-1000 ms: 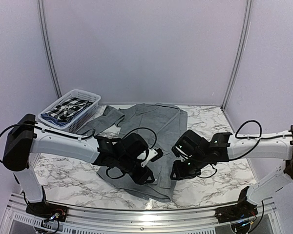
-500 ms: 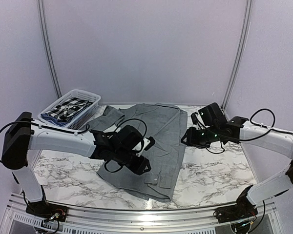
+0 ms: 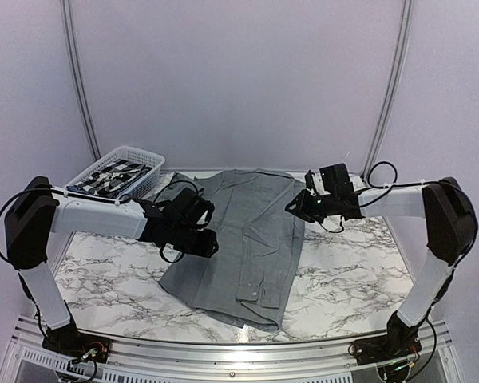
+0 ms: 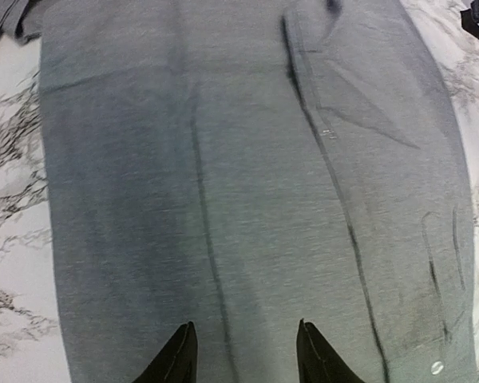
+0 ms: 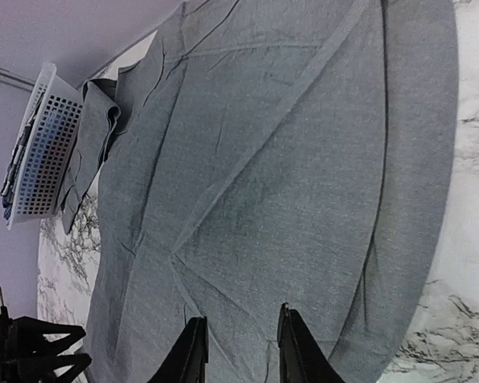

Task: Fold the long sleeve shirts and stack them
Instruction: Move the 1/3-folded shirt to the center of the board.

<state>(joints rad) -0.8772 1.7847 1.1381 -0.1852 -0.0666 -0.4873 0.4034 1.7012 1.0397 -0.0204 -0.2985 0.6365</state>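
1. The grey shirt (image 3: 247, 231) lies spread flat on the middle of the marble table (image 3: 343, 271). Its collar end is toward the far wall and its hem toward my bases.
2. One sleeve, folded in, runs down the right half. The other sleeve (image 3: 172, 194) lies bunched at the far left corner, reaching toward the basket.
3. My left gripper (image 4: 243, 359) hangs over the shirt's left side. Its fingers are spread, with only bare grey cloth showing between them, so I hold nothing there.
4. My right gripper (image 5: 238, 351) is at the shirt's far right edge near the shoulder. Its fingers are parted and nothing is pinched.
5. A white basket (image 3: 140, 190) sits in the far left corner with a black-and-white checked cloth (image 3: 112, 174) inside.
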